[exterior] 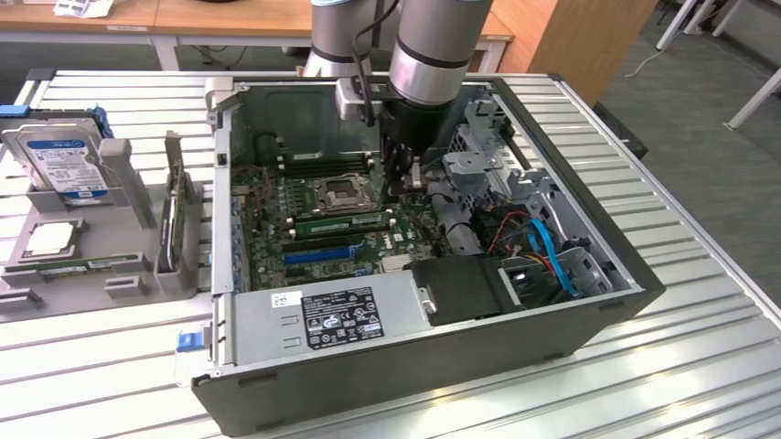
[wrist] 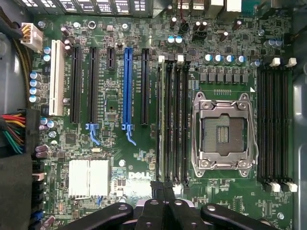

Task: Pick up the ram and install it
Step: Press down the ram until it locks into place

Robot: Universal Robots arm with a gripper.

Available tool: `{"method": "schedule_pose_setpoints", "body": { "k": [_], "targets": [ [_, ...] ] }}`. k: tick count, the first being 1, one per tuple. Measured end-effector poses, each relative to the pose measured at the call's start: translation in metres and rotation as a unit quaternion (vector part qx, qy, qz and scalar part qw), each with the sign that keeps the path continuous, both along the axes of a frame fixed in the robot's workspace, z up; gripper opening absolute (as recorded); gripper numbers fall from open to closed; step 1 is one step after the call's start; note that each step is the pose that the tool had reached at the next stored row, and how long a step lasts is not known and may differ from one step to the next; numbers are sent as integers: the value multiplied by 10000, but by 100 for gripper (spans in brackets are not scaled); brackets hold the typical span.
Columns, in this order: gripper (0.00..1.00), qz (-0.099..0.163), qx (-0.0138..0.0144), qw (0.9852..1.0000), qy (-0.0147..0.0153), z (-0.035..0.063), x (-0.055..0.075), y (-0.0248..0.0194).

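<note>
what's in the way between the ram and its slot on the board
Nothing visible. The ram lies edge-on along the memory slot farthest from the processor socket, with no cable or part across it. The shut gripper is at one end; whether the ram is fully seated cannot be told.

You have the case point(exterior: 488, 338) open on the table point(exterior: 683, 384), motherboard point(exterior: 320, 224) inside it. The gripper point(exterior: 405, 178) hangs at one end of the memory slots. To the exterior view's left, a rack point(exterior: 73, 265) holds 1 hard drive point(exterior: 55, 160) and a card point(exterior: 181, 219).
</note>
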State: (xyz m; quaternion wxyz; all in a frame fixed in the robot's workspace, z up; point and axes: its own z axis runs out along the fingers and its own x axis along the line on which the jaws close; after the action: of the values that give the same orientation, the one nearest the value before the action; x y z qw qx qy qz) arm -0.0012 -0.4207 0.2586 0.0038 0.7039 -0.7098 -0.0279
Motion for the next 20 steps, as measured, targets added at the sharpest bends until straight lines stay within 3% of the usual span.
{"method": "schedule_pose_setpoints", "body": {
  "k": [11, 20],
  "targets": [
    [10, 0, 0, 10000, 0, -77, 0, 0],
    [10, 0, 2, 10000, -1, -86, 0, 9]
  ]
}}
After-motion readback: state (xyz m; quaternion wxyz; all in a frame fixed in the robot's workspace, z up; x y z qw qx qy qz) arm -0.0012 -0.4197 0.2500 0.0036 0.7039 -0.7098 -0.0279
